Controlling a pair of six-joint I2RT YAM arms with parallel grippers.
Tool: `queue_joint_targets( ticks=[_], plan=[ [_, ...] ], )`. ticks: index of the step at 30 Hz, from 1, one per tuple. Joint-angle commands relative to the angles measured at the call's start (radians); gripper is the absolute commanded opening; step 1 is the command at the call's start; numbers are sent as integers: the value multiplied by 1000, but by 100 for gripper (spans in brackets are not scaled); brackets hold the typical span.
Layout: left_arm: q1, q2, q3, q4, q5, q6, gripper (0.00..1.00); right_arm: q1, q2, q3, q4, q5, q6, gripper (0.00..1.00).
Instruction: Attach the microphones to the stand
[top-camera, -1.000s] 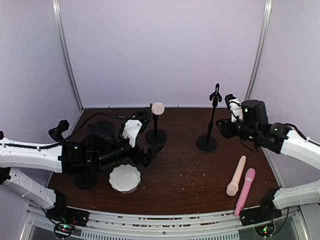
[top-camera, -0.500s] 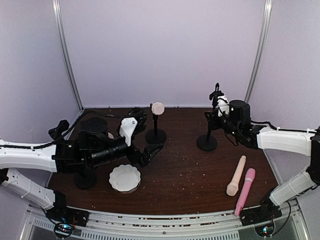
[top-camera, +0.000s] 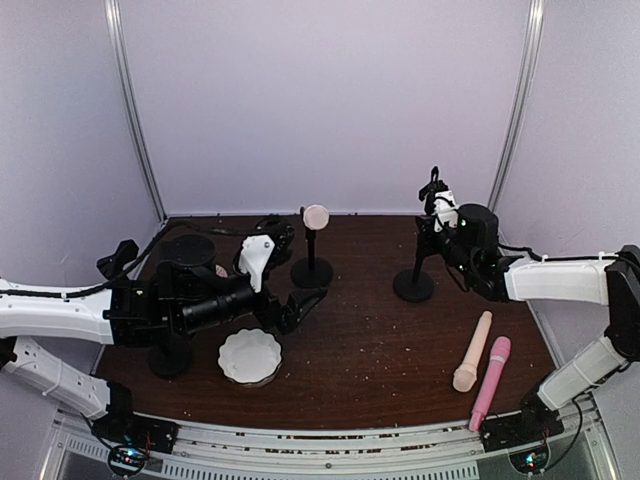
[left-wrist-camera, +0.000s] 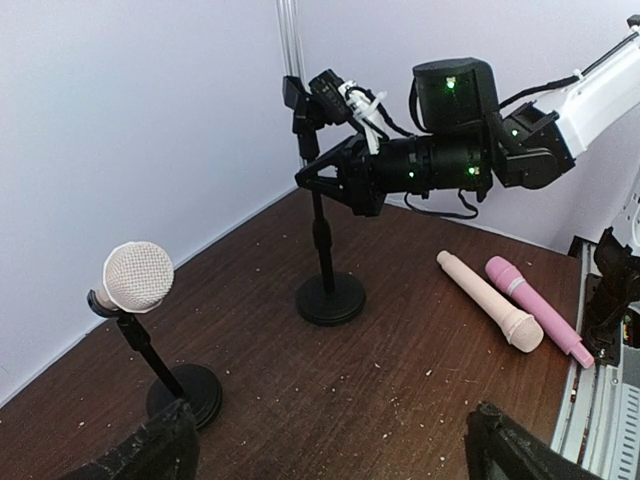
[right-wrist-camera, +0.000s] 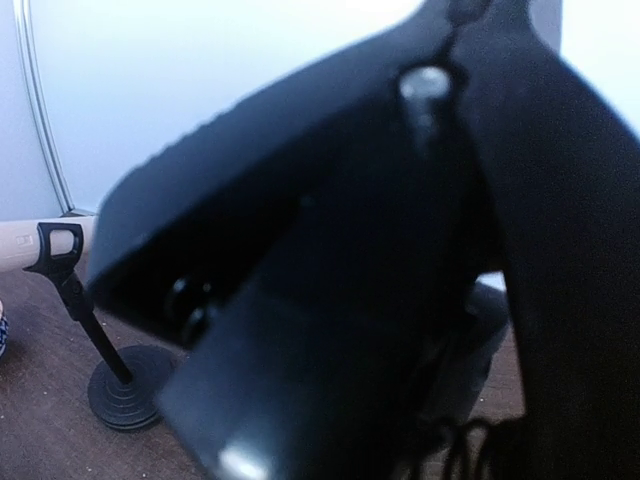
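1. Microphones, from the top view: the mounted microphone (top-camera: 316, 215) sits in the clip of the short stand (top-camera: 312, 264) at mid-bench. The cream microphone (top-camera: 473, 351) and the pink microphone (top-camera: 491, 382) lie side by side on the bench (top-camera: 380, 350), near its right front. The tall stand (top-camera: 426, 245) carries nothing. The right end effector (top-camera: 432, 222) is against its pole, and the left end effector (top-camera: 300, 308) hovers beside a white dish (top-camera: 250, 357).
2. Left wrist view: the left end effector's own fingers (left-wrist-camera: 150, 450) stand wide apart and hold nothing. The right end effector (left-wrist-camera: 318, 180) brackets the tall stand's pole below the top clip. I cannot tell whether it clamps the pole or only flanks it.
3. Right wrist view: blurred black parts fill the frame, so this view does not settle the right end effector's state either.
4. Likely risks:
   - A sideways push high on the pole could tip or skid the tall stand on its small base.
   - The two loose microphones look round and lie close together. Gripping one could nudge the other into rolling toward the bench edge.
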Motion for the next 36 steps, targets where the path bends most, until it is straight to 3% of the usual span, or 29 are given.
queue_joint_targets(
  ticks=[1,16,17,20,22,31,36],
  plan=[
    [8,-17,2,14,12,5,95,-7,-6,-28,72,21,2,4],
    [8,0,-9,43,23,30,95,13,-145,-83,18,-19,33,0],
    [8,1,-7,42,24,31,95,13,-147,-84,10,-16,32,3],
    [8,4,-4,39,28,31,95,13,-132,-60,-54,-13,28,43],
    [8,4,-7,39,29,31,95,13,-123,-56,-66,-7,29,53],
    [8,16,0,33,34,32,95,13,-96,-77,1,90,4,56],
    [8,17,2,30,31,30,95,8,-13,-53,64,107,-41,63]
  ],
)
